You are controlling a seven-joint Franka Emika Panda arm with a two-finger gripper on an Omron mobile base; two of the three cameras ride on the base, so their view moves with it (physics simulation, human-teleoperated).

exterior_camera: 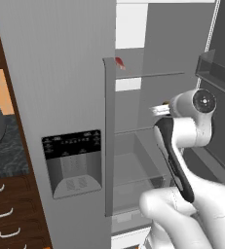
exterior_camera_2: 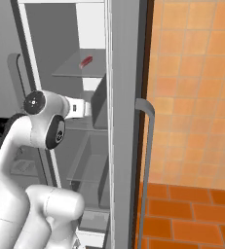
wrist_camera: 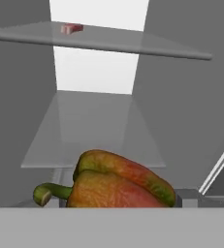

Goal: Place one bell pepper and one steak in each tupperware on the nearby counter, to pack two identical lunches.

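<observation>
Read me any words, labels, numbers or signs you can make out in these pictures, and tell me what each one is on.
Nothing can be read.
Black control strip of the grey dispenser panel on the fridge door: pale marks, too small and blurred to read.
Red-orange bell pepper with green stem, small pinkish-red steak on the glass shelf: no text.

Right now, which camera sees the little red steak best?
The right base view: the steak lies in plain sight on an upper fridge shelf. The hand view shows it tiny and far off; the left base view shows a sliver behind the door edge.

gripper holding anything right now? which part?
Cannot tell. The bell pepper sits right at the hand inside the fridge, but the fingers and any contact are hidden.
</observation>
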